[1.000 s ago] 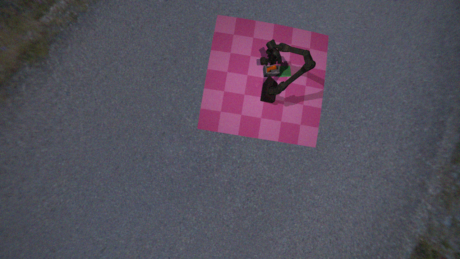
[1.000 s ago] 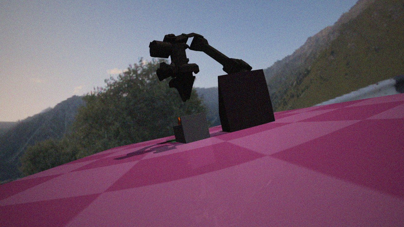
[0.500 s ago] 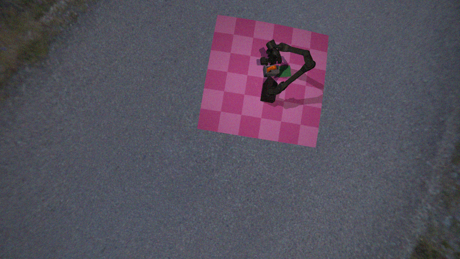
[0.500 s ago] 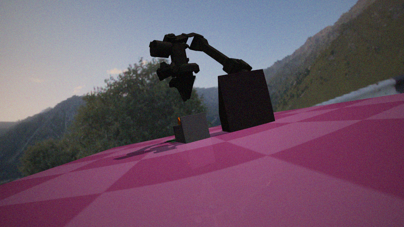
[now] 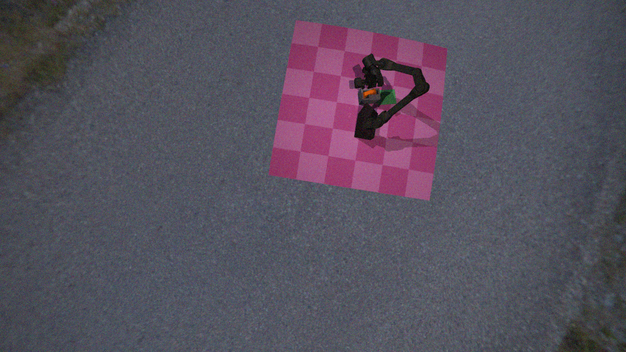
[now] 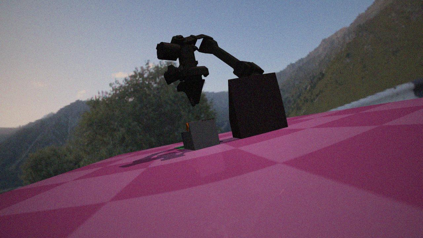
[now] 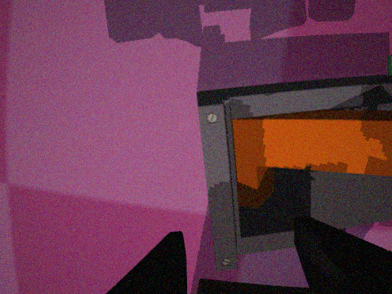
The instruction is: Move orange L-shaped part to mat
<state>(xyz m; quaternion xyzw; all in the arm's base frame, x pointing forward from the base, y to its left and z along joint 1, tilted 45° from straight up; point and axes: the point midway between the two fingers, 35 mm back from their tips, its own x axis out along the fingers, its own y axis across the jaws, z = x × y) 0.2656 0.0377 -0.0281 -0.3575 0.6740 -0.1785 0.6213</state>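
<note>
the jaws [image 6: 193,105], partly open and gripping nothing, hang above the grey tray [image 5: 362,96] [image 6: 204,134] [image 7: 216,163]. its walls surround the orange part [image 5: 370,92] [image 6: 187,127] [image 7: 314,140], likely denying side grips.

Shows the tray [image 5: 360,98] [image 6: 204,134] [image 7: 216,163] on the worktop [image 5: 315,113] [image 6: 207,183] [image 7: 102,122], with the L-shaped part [image 5: 369,93] [image 6: 187,127] [image 7: 310,143] inside. From above, has the mat [image 5: 389,97] [image 6: 179,147] [image 7: 389,65] just right of the tray, the arm's base [image 5: 361,131] [image 6: 257,106] below it in the view.

Chequered pink surface [image 5: 315,113] [image 6: 236,189] [image 7: 102,102], lt. & dk. squares, on grey rough ground [image 5: 175,218] (top view); behind, ext. view: leafy tree [image 6: 141,106], R mtn. slope [image 6: 349,59], pale-blue sky [image 6: 236,23] w/ small clouds
</note>
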